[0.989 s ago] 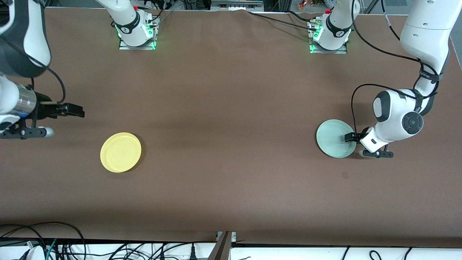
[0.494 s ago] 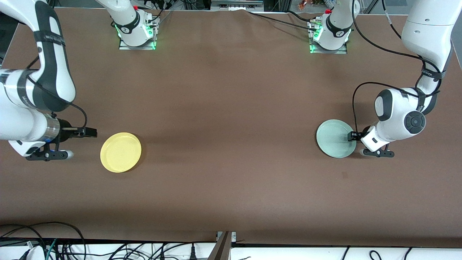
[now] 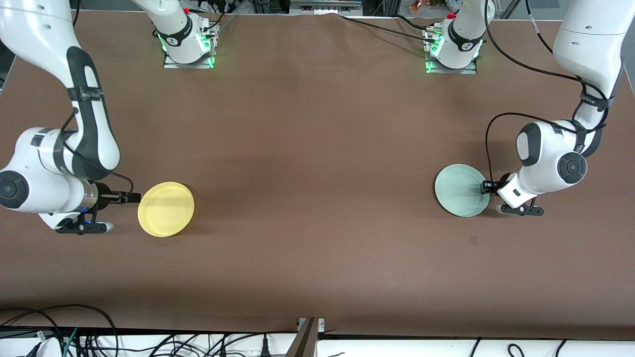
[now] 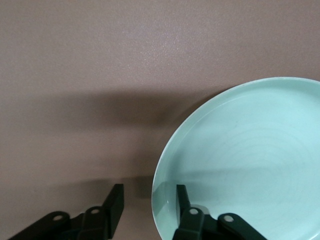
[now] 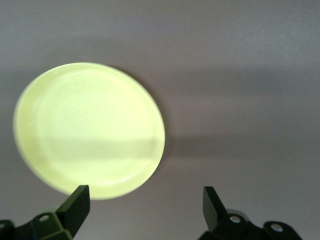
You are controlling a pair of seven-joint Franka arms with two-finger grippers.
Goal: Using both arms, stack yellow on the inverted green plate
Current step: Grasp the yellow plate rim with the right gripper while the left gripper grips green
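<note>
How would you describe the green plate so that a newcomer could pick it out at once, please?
On the brown table, look toward the left arm's end, where the left gripper straddles a round rim. That is the green plate, pale mint and shallow. The only other plate, the yellow one, lies at the right arm's end.

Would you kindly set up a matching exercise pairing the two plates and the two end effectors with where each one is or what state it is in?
Things:
1. yellow plate
2. green plate
3. left end effector
4. right end effector

Places or states:
A. fingers straddling the green plate's rim
B. flat on the table toward the left arm's end
C. flat on the table toward the right arm's end
D. fingers wide apart at the yellow plate's edge

Pairs: 1-C, 2-B, 3-A, 4-D
</note>
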